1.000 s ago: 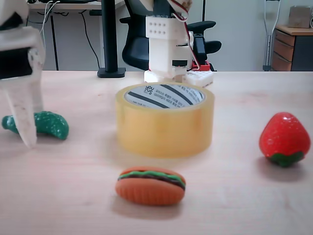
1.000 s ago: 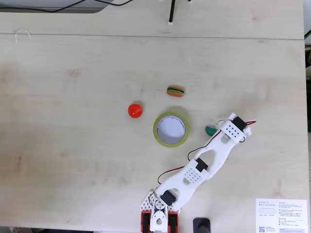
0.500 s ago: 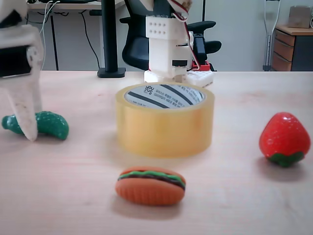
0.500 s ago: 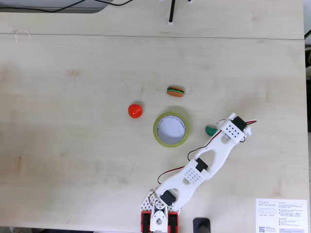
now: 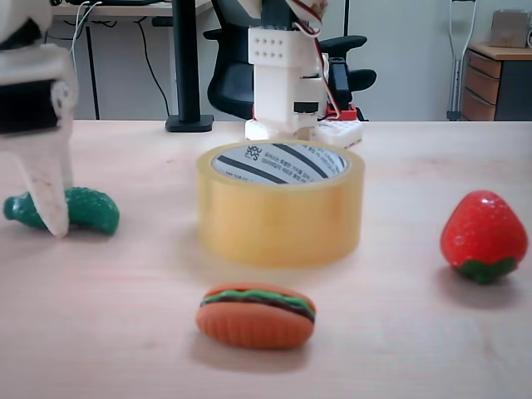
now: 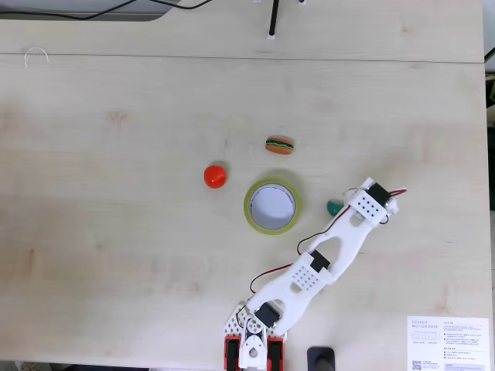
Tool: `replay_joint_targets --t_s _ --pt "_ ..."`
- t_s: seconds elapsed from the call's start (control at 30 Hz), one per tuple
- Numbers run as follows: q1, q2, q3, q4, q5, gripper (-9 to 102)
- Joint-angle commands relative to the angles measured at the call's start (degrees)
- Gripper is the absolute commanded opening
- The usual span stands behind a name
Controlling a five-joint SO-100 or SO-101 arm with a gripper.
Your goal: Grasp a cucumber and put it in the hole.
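Observation:
The dark-green cucumber [image 5: 87, 209] lies on the table at the left, and its end [image 6: 335, 207] pokes out from under the arm. My gripper [image 5: 53, 218] stands over it. One white finger [image 5: 50, 187] reaches the table in front of the cucumber; the other is hidden, so the jaws' state is unclear. My gripper [image 6: 346, 207] sits left of the yellowish tape roll [image 5: 278, 220], whose hole [image 5: 278, 164] faces up with nothing in it. From above, the hole [image 6: 271, 205] shows bare.
A toy burger [image 5: 256, 314] lies in front of the roll and a red strawberry [image 5: 484, 237] to its right. In the fixed view from above, the burger [image 6: 279, 144] and strawberry [image 6: 215, 176] flank the roll, and a paper sheet [image 6: 446, 342] lies bottom right.
The front finger has drawn in toward the cucumber, and the cucumber has shifted slightly right. The arm's head moved a little upward in the view from above.

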Motion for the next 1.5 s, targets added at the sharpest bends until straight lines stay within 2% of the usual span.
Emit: replay_joint_targets --t_s 0.0,0.17,0.57,1.47 --pt "-0.79 -0.09 0.00 4.13 0.35 11" --pt "-1.14 -0.44 0.00 4.04 0.35 0" --pt "-1.05 -0.09 -0.70 4.04 -0.09 0" --pt "-0.88 15.73 -0.79 4.75 -3.34 0"
